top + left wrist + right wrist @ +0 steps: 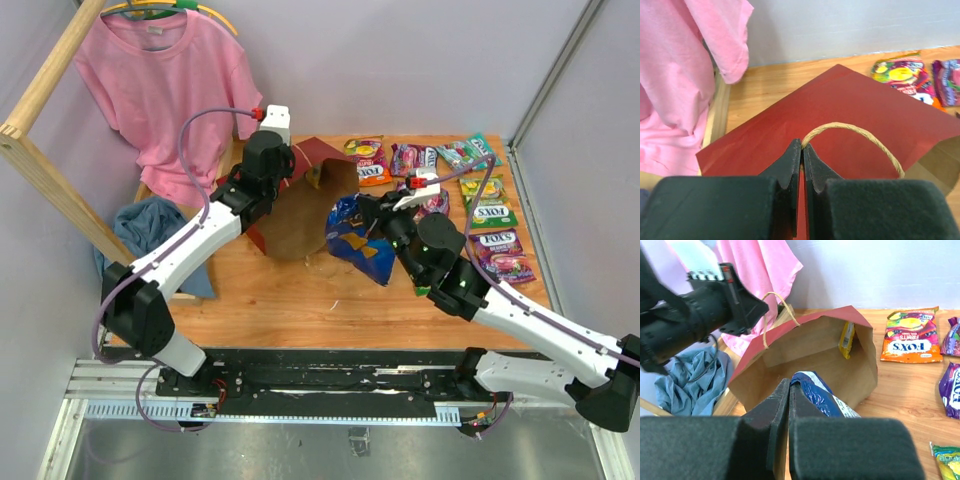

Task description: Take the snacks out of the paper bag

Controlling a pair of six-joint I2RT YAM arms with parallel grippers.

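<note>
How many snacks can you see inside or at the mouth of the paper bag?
2. A yellow packet stands against the inner wall of the paper bag; the blue Doritos bag lies at its mouth, clamped in the right pincer. Others may be hidden.

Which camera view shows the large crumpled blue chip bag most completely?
The top external view: nearly all of the blue chip bag shows there, at the mouth of the dark red paper bag. The right wrist view shows only one end, pinched in the right gripper. The left wrist view shows the paper bag but not the blue chip bag.
</note>
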